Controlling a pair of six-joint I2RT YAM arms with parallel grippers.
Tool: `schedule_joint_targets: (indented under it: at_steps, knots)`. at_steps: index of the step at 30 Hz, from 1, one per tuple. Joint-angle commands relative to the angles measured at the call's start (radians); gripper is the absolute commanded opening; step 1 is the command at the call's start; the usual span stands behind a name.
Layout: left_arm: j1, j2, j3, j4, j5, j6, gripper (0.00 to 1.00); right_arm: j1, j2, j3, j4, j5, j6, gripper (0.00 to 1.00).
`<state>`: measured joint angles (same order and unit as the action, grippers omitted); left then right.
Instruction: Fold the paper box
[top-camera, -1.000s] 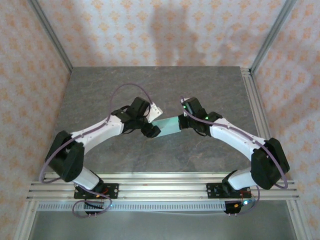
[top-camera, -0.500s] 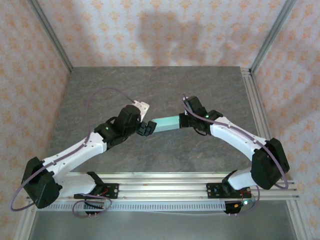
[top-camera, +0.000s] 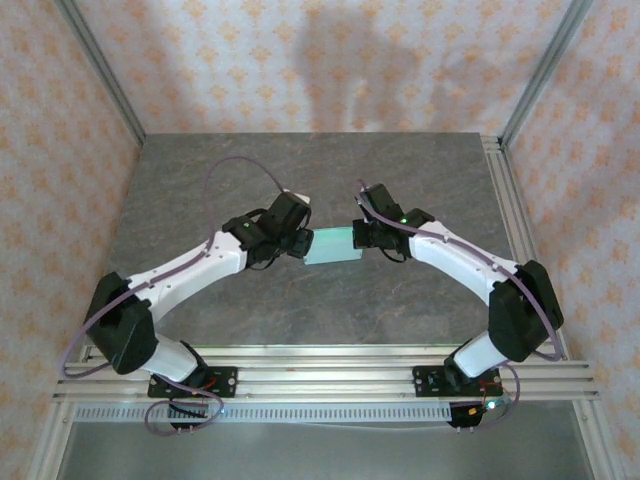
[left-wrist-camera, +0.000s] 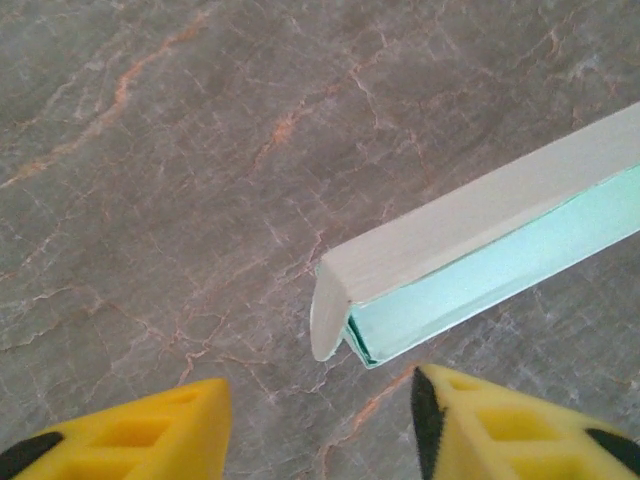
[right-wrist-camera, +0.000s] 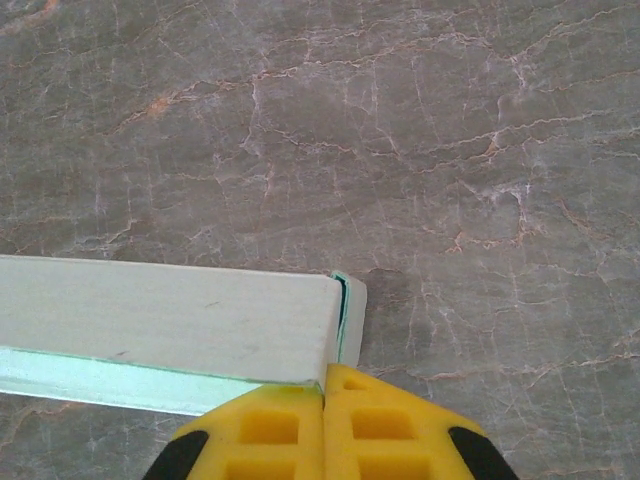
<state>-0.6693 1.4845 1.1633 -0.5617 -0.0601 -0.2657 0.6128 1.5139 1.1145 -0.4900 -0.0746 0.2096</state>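
Mint-green thin card, the small flat rectangular paper box (top-camera: 330, 246) looks light and easily creased, held over the grey marbled surface (top-camera: 400, 180) by the right end effector (right-wrist-camera: 325, 385) pinching one end, while the left end effector (left-wrist-camera: 318, 388), spread, faces the free end, the best second hold.
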Motion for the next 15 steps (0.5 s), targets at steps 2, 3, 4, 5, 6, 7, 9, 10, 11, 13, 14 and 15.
schedule_joint_targets:
  at_steps: [2,3,4,5,6,7,9,10,11,13,14,15]
  knots:
    - [0.015,0.059,0.069,-0.107,-0.007,-0.043,0.45,0.005,0.021,0.034,-0.068,0.014,0.017,0.00]
    - [0.017,0.069,0.075,-0.112,-0.011,-0.047,0.45,0.006,0.022,0.035,-0.067,0.014,0.017,0.00]
    - [0.019,0.080,0.081,-0.118,-0.024,-0.053,0.42,0.005,0.023,0.037,-0.067,0.014,0.017,0.00]
    - [0.021,0.088,0.087,-0.121,-0.030,-0.056,0.39,0.005,0.024,0.040,-0.070,0.013,0.016,0.00]
    - [0.023,0.096,0.091,-0.124,-0.030,-0.057,0.37,0.005,0.026,0.044,-0.073,0.013,0.016,0.00]
    - [0.026,0.103,0.094,-0.127,-0.034,-0.061,0.35,0.006,0.027,0.049,-0.077,0.011,0.013,0.00]
    - [0.032,0.110,0.101,-0.130,-0.034,-0.067,0.31,0.006,0.032,0.057,-0.080,0.005,0.014,0.00]
    - [0.035,0.113,0.105,-0.130,-0.030,-0.070,0.29,0.005,0.033,0.060,-0.083,0.002,0.014,0.00]
    - [0.038,0.115,0.109,-0.134,-0.025,-0.077,0.28,0.005,0.034,0.063,-0.084,0.000,0.014,0.00]
    - [0.040,0.121,0.120,-0.147,-0.013,-0.090,0.25,0.006,0.038,0.067,-0.084,-0.004,0.015,0.00]
    - [0.040,0.124,0.123,-0.151,-0.007,-0.096,0.23,0.005,0.038,0.069,-0.085,-0.007,0.016,0.00]
    - [0.040,0.125,0.124,-0.153,0.000,-0.101,0.22,0.005,0.039,0.071,-0.085,-0.009,0.016,0.00]
